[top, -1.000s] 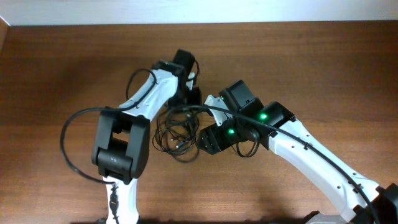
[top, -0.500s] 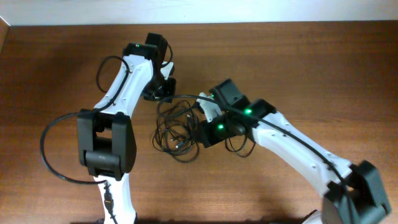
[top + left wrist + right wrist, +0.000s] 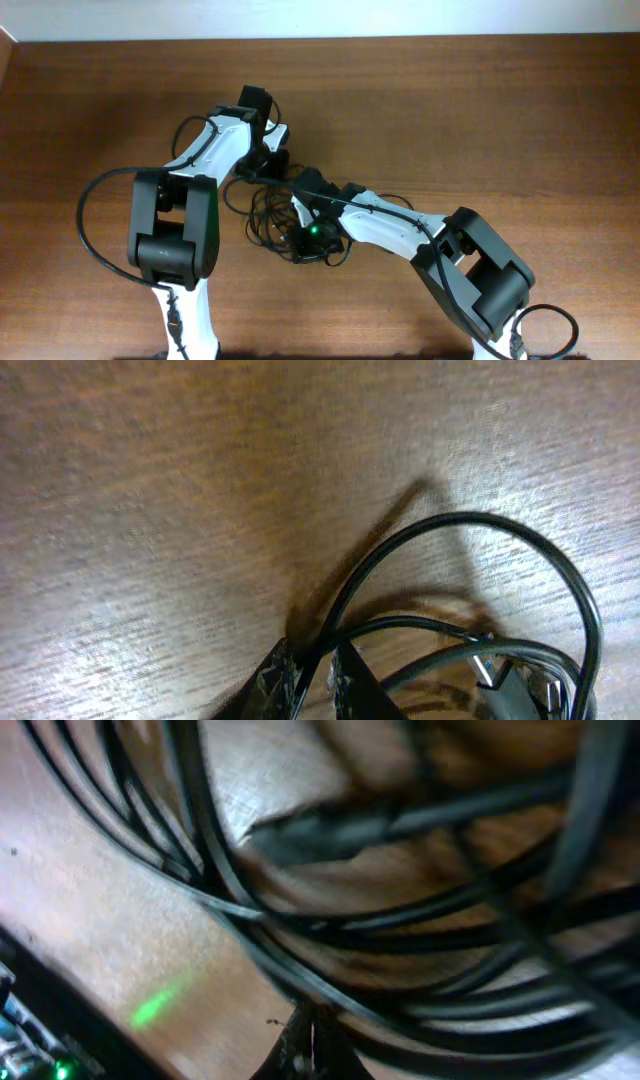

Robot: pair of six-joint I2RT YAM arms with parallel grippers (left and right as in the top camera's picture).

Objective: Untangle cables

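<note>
The cables [image 3: 268,215] lie as a loose tangle of thin black loops in the middle of the wooden table. My left gripper [image 3: 262,172] is at the tangle's upper edge. In the left wrist view its tips [image 3: 315,678] are closed round one black cord [image 3: 480,520], and a silvery plug [image 3: 485,670] lies just to the right. My right gripper [image 3: 298,243] is low in the tangle's lower right part. In the right wrist view its tips [image 3: 312,1045] are shut together, with cords [image 3: 330,920] crossing just above them. Whether a cord is pinched there is hidden.
A thick black arm cable [image 3: 95,220] loops out left of the left arm's base. The table's far edge [image 3: 400,38] meets a white wall at the top. Bare wood [image 3: 520,130] lies right of the tangle.
The left arm shifted left at the tangle's upper edge as its jaws closed. The right gripper shut, then moved left, deeper into the tangle.
</note>
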